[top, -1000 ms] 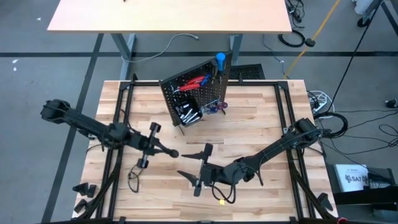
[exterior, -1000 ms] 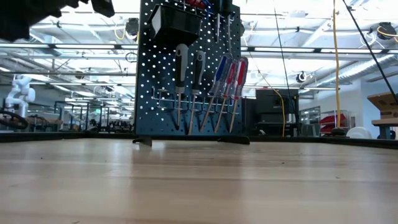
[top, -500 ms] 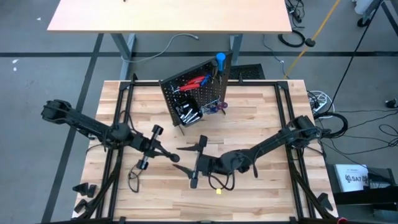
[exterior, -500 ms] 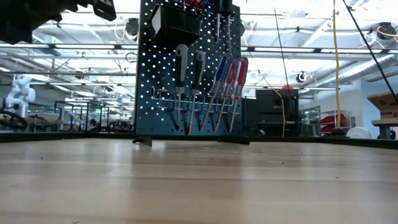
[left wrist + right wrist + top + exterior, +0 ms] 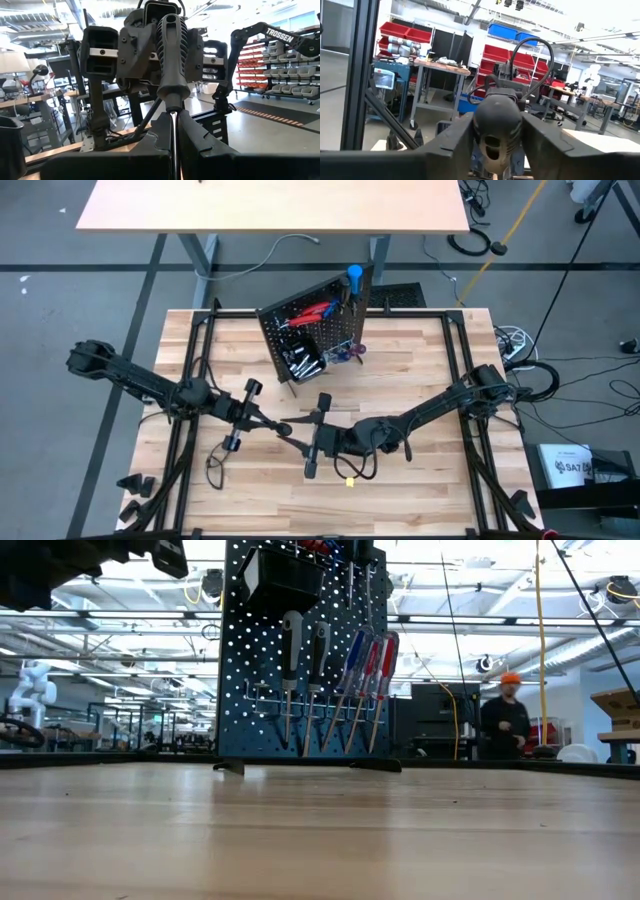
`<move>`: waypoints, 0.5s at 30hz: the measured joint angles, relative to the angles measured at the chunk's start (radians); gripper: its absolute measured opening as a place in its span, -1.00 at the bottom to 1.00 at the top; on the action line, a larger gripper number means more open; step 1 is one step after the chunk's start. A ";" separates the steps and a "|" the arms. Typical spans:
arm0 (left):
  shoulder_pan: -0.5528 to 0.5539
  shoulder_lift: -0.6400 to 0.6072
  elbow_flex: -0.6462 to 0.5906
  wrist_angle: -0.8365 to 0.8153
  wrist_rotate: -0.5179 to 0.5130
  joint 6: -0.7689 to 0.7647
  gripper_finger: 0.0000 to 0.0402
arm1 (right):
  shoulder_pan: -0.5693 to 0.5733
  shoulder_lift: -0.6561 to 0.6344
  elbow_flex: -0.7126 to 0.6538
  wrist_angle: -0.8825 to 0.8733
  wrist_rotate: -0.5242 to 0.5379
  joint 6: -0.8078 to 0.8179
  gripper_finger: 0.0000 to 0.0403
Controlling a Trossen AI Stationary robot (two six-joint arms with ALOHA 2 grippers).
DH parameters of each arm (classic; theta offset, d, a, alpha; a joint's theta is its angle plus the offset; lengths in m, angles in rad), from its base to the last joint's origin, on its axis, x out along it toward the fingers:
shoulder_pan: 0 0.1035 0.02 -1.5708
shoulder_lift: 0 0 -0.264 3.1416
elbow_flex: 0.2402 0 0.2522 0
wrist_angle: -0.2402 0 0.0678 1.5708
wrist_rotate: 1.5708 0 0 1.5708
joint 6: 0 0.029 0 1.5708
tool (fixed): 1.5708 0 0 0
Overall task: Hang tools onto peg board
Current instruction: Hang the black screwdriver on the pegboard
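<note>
- High view: left gripper [image 5: 265, 423] and right gripper [image 5: 297, 444] meet mid-table, 6 o'clock of the black perforated peg board [image 5: 312, 328].
- Left wrist view only: left fingers clamp the metal shaft of a black ribbed-handled screwdriver [image 5: 172, 60].
- Right wrist view only: right fingers flank the handle butt; contact cannot be told.
- Low view only: hung tools [image 5: 337, 685].

Your left gripper [image 5: 265, 423] and right gripper [image 5: 297, 442] meet nose to nose over the middle of the wooden tabletop [image 5: 400, 360], each arm reaching in from its own side. Between them, a screwdriver held by the left gripper can be made out from above, its black handle butt reaching in between the right fingers. Just beyond them stands the black peg board [image 5: 312, 332], turned at an angle, with red-handled pliers [image 5: 312, 312] hung high, a blue-handled screwdriver [image 5: 353, 280] at its top edge, and dark tools [image 5: 303, 361] lower down.
</note>
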 joint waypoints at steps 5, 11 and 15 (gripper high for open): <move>-0.001 0.000 0.000 0.000 -0.017 -0.001 -0.86 | 0.000 0.000 0.000 0.000 0.006 -0.006 -0.45; 0.000 0.000 0.001 -0.039 -0.054 -0.011 -0.56 | 0.005 0.000 0.000 -0.002 0.101 -0.012 -0.45; 0.000 -0.016 0.001 -0.134 -0.184 -0.026 -0.40 | 0.032 -0.010 -0.001 -0.014 0.201 -0.059 -0.45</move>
